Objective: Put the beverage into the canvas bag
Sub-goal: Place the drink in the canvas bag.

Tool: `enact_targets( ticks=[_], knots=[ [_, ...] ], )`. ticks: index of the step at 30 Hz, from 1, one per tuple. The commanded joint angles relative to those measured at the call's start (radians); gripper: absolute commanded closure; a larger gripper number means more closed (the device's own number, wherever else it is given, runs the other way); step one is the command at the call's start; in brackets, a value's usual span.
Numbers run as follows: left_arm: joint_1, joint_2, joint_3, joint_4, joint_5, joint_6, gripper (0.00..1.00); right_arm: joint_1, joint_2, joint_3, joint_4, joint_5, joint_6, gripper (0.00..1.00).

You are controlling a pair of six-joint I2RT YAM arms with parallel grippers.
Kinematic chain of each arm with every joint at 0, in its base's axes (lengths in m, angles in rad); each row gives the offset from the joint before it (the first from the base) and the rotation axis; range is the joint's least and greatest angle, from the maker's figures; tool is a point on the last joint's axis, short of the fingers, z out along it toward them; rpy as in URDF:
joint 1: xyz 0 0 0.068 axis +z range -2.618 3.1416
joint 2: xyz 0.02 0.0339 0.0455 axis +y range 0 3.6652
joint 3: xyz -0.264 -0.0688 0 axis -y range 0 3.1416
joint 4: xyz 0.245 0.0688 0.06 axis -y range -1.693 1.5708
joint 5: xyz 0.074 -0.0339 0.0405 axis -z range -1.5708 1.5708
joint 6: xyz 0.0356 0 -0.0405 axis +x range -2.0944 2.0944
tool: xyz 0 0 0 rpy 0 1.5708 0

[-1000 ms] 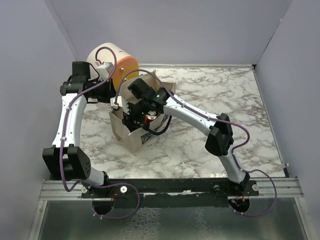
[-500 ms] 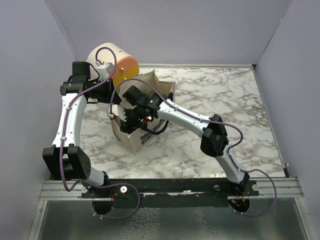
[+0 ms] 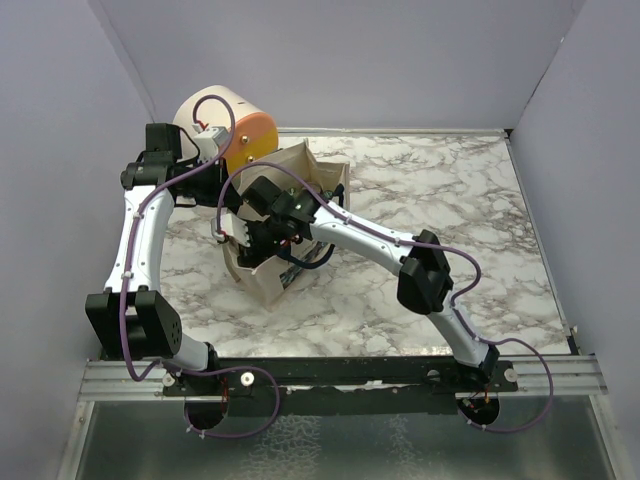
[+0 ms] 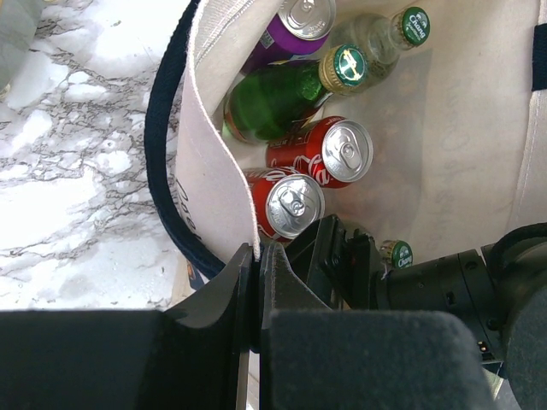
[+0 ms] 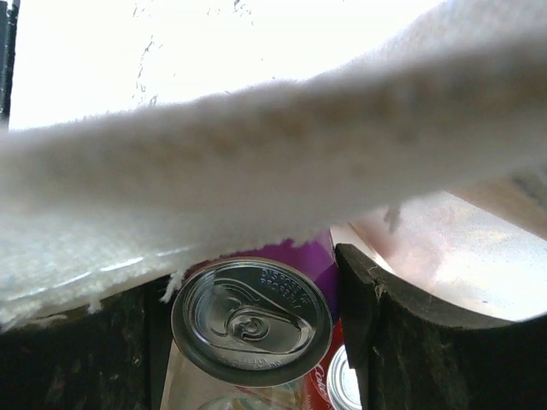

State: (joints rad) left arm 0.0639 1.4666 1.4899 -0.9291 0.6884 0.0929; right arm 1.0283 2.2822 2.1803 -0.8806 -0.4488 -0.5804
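Left gripper (image 4: 256, 278) up close: jaws clenched flat on the rim of the canvas bag (image 3: 255, 280), pinching the cloth at the bag's 9 o'clock side. That soft wall would flop inward without a hold.

Just past it, the right gripper (image 5: 256, 299) reaches in under the rim, jaws partway apart, with the purple can (image 5: 252, 320) framed between them, lid to the camera. Whether the pads press on it, I cannot tell. I take that can for the beverage; it sits below the rim, inside the bag's mouth.

It should handle as a rigid, smooth, slippery cylinder, weighty if full, with thin walls that dent. Best taken across the body at mid-height.

Deeper in are two red cans (image 4: 295, 205), a green bottle (image 4: 273, 98) and a clear bottle (image 4: 376, 38).

Beyond the bag at 11 o'clock stands the cream-and-orange drum (image 3: 225, 125).
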Motion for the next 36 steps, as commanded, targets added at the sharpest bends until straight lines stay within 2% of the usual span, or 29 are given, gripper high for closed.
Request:
enact_targets(
  ticks=[1,6,14,21,25,36],
  knots=[
    [-0.003,0.003,0.008,0.07,0.056,0.026,1.0,0.048,0.038,0.006,0.053,-0.001,0.01,0.7],
    [-0.003,0.0,0.01,0.07,0.066,0.032,1.0,0.048,0.051,-0.01,0.082,0.016,0.022,0.66],
    [-0.004,-0.001,0.016,0.07,0.071,0.038,1.0,0.048,0.06,-0.033,0.101,0.009,0.038,0.55],
    [-0.004,-0.01,0.014,0.069,0.078,0.046,1.0,0.047,0.065,-0.076,0.134,-0.006,0.056,0.5],
    [-0.003,-0.015,0.012,0.067,0.089,0.051,1.0,0.047,0.058,-0.112,0.157,-0.019,0.06,0.37],
    [-0.003,-0.026,0.008,0.063,0.083,0.061,1.0,0.046,0.048,-0.132,0.184,-0.009,0.056,0.29]
  ],
)
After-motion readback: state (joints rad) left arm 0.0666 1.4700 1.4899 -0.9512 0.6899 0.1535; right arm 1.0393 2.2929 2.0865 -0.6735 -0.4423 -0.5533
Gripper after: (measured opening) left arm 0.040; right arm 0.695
